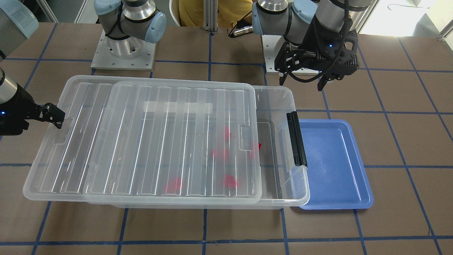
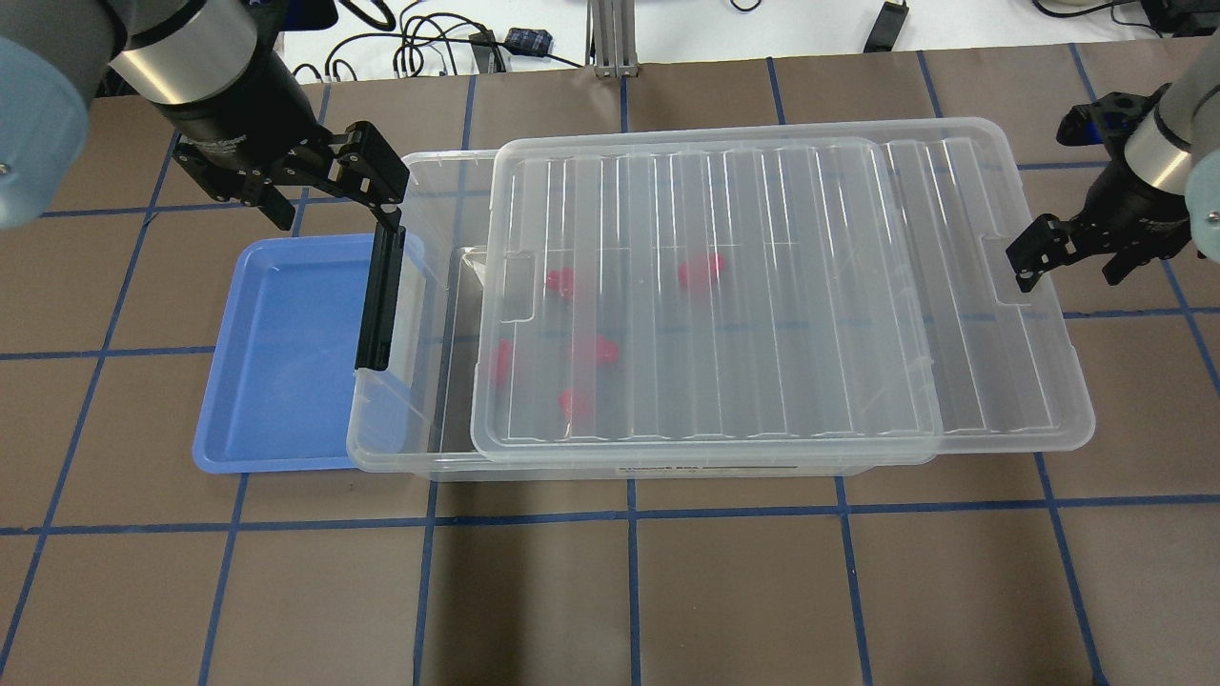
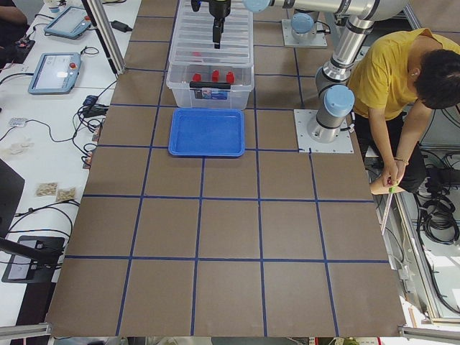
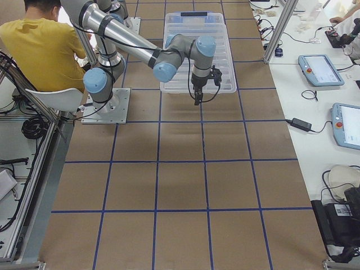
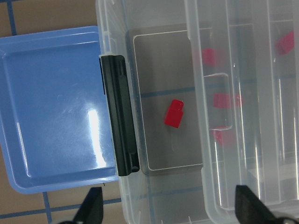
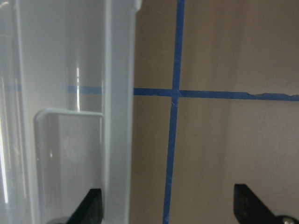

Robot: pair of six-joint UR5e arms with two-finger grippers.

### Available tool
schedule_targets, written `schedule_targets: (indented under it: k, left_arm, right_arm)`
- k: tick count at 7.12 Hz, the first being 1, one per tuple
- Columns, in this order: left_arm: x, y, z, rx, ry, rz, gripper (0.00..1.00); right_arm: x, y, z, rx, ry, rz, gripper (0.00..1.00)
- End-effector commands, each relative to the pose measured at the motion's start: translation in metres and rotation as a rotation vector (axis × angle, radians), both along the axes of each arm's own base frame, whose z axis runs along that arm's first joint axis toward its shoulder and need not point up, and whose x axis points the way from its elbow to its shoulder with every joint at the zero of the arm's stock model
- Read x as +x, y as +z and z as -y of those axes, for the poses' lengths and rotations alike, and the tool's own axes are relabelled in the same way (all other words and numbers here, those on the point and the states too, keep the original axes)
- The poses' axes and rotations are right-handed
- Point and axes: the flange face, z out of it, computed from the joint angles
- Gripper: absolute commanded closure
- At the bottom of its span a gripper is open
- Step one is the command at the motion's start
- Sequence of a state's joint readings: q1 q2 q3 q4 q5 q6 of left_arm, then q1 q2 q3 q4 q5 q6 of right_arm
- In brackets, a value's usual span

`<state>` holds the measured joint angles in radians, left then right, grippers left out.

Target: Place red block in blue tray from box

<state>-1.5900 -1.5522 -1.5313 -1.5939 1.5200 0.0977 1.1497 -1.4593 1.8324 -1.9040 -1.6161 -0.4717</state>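
Note:
The box is a clear bin with a black latch bar at its left end. Its ribbed lid is slid toward my right, so a strip by the latch is uncovered. Several red blocks lie inside; one is in the uncovered strip, and others show blurred through the lid. The blue tray lies empty against the latch end. My left gripper hovers open and empty above the bin's far left corner. My right gripper is open at the lid's right edge, holding nothing.
A person in a yellow shirt sits behind the robot bases. Brown table with blue tape lines surrounds the bin. The lid overhangs the bin's right end. Cables and tablets lie off the table's side.

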Motion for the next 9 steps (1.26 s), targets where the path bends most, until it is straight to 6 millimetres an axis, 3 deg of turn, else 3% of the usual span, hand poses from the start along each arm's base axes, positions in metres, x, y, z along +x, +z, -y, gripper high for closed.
schedule_targets:
  k: [1,3,9]
  left_arm:
    - [0.000,-0.008,-0.002,0.012,-0.036,0.023,0.00]
    - [-0.001,-0.014,-0.005,0.021,-0.115,0.024,0.00]
    - [0.004,-0.065,0.013,0.052,-0.908,0.022,0.00]
  right_arm:
    - [-0.015,0.001,0.000,-0.009,0.008,-0.005,0.00]
    - [-0.017,0.003,0.001,-0.019,0.008,-0.012,0.00]
    - [-0.045,0.007,-0.004,-0.019,0.040,-0.021,0.00]
